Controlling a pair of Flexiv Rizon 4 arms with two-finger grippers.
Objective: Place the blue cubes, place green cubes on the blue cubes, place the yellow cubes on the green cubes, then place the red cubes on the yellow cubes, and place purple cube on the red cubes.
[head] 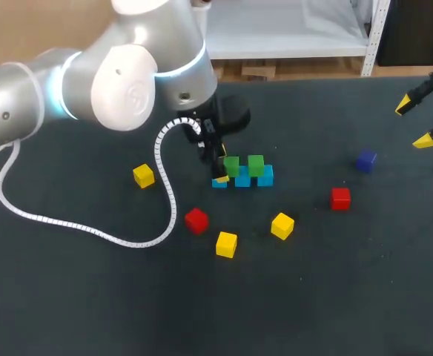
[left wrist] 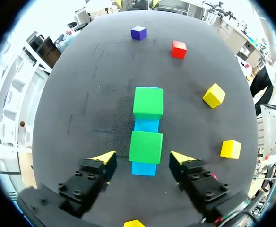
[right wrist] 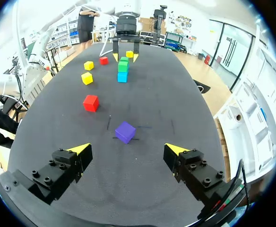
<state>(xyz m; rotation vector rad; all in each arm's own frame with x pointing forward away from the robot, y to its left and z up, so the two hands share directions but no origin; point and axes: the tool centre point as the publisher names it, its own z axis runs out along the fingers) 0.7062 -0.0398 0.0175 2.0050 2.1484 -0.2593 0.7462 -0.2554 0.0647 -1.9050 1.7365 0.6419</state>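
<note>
Yellow-tipped left end effector (left wrist: pixel 142 159) spread wide, empty

No readable text, number, label or sign in any view. Only candidate: a faint round embossed mark on the joint cap of the left arm (head: pixel 124 95), up and left of the blue cubes (head: pixel 242 179) in the head view. No characters legible on it.
</note>
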